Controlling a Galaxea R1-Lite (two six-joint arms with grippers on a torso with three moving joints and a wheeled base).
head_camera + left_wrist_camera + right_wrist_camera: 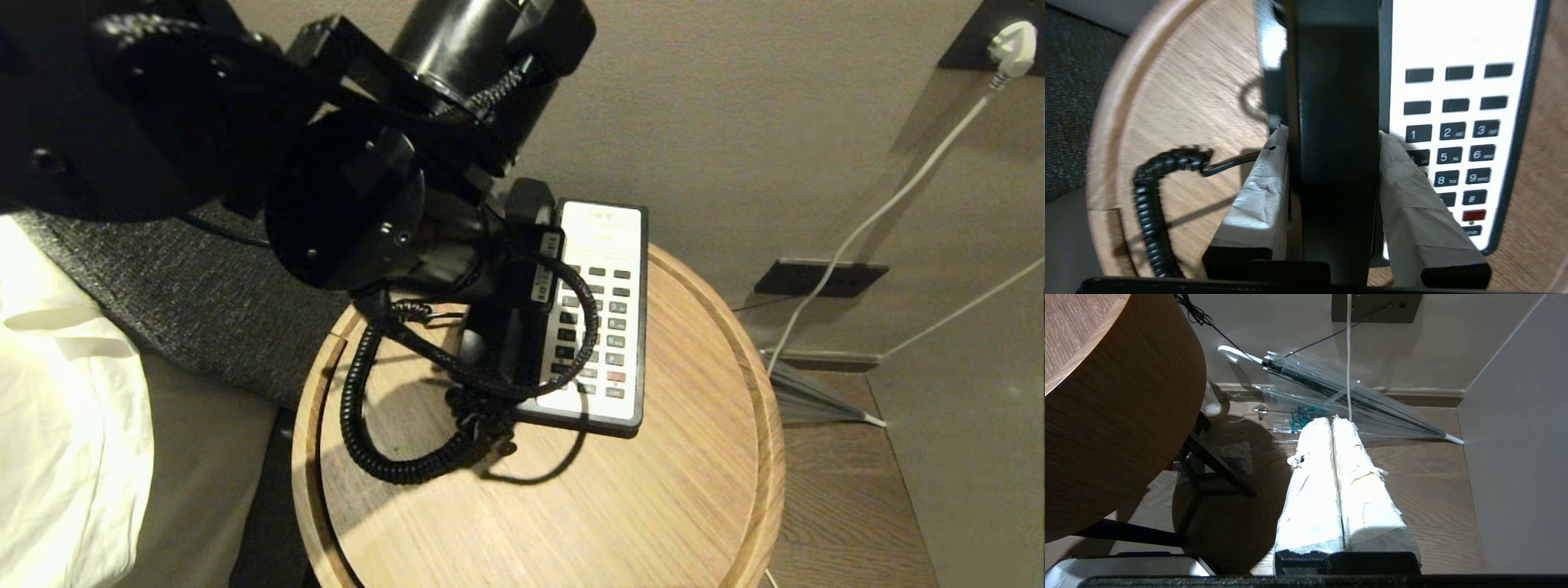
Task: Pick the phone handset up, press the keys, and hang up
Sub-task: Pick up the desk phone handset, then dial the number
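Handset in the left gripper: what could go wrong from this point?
1. The coiled cord loops across the round table; lifting the phone handset might pull it taut and drag the phone base.
2. The left gripper clamps the smooth handset only by its sides, so it may slip or tilt.

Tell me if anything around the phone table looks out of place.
A clear umbrella leans against the wall beside the round table, with a white cable hanging across it. On the table, the phone itself looks tidy.
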